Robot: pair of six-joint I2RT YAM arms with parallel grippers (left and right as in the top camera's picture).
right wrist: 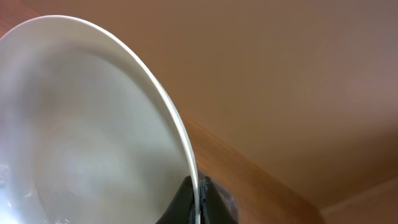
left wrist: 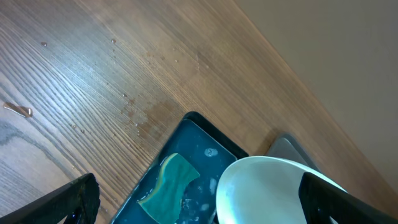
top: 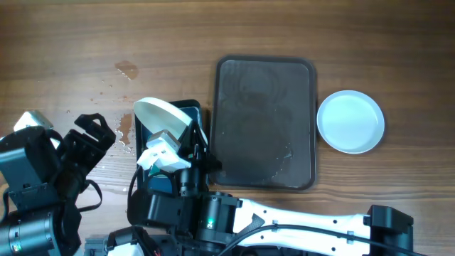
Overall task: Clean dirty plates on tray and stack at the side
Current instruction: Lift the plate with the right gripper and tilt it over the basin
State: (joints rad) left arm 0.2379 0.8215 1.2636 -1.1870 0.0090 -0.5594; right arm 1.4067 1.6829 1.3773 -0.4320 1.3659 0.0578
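The dark brown tray (top: 264,121) lies at the table's middle with no plate on it. A plain white plate, or stack of plates (top: 350,121), sits to its right. My right gripper (top: 190,136) is shut on the rim of another white plate (top: 162,114) and holds it tilted above the small blue tray. In the right wrist view the jaws (right wrist: 198,199) pinch the plate's edge (right wrist: 81,124). My left gripper (top: 92,134) is open and empty, left of the blue tray. In the left wrist view its jaws (left wrist: 205,211) frame the plate (left wrist: 261,186).
The small dark blue tray (left wrist: 186,134) holds a green sponge (left wrist: 168,186) and lies just left of the brown tray (left wrist: 286,146). Water drops (top: 126,69) spot the wooden table at upper left.
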